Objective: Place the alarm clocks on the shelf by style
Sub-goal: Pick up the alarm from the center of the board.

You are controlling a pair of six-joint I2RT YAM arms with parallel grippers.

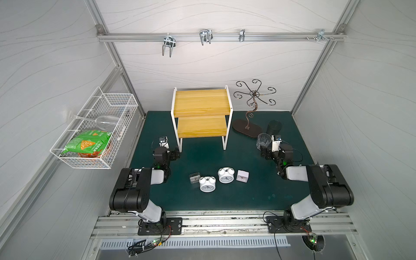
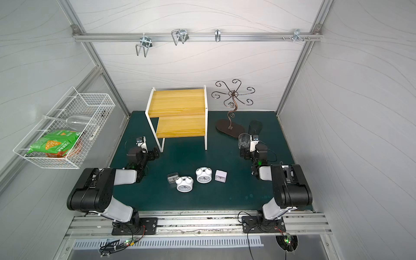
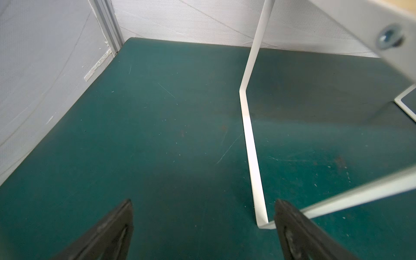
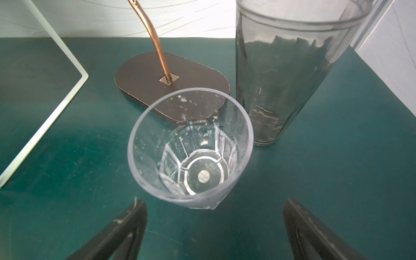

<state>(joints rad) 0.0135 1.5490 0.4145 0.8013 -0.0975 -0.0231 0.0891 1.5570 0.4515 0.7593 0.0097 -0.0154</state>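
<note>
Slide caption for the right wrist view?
Open right end effector before a clear glass; smoky tumbler and stand base beyond.

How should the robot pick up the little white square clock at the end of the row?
Probably from above with the right gripper, which is nearer and open. Pinch the white square clock across its flat front and back. Those faces are parallel, and the round clock sits close beside it, leaving little room for a finger on that side.

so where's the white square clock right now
In both top views the white square clock sits on the green mat at the right end of the clock row, beside a round twin-bell clock, nearer the robot than the shelf.
</note>
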